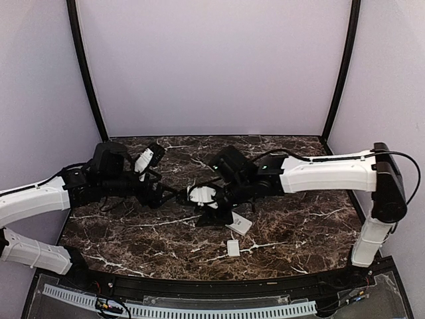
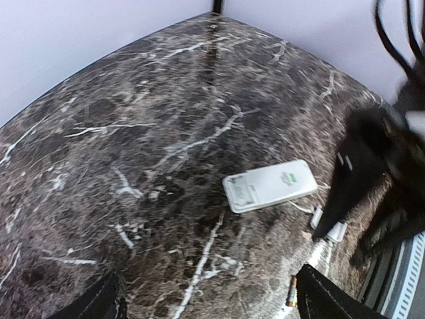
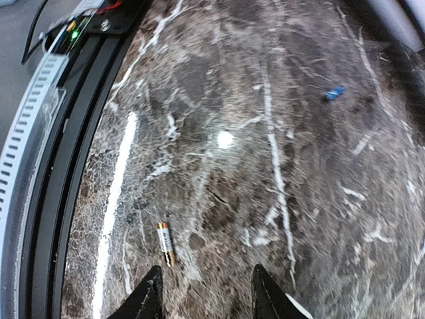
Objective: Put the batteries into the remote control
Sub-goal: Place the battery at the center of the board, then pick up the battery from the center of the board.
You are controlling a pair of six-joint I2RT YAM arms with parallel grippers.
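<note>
The remote control (image 2: 269, 186) lies on the marble with its back up, its battery bay at the left end; from above it shows as a white slab (image 1: 240, 224). A pale tan battery (image 3: 165, 243) lies loose near the front rail, just ahead of my right gripper's left finger, and also shows beside my left gripper's right finger (image 2: 291, 291). A bluish battery (image 3: 335, 92) lies far off on the marble. My left gripper (image 2: 209, 278) is open wide over bare table. My right gripper (image 3: 206, 269) is open with nothing between its fingers, hovering just left of the remote (image 1: 212, 214).
A small flat white cover (image 1: 233, 248) lies between the remote and the front edge, partly hidden behind my right gripper's finger (image 2: 335, 231). A black rail and a white ribbed strip (image 3: 30, 126) run along the front edge. Both arms meet at mid-table.
</note>
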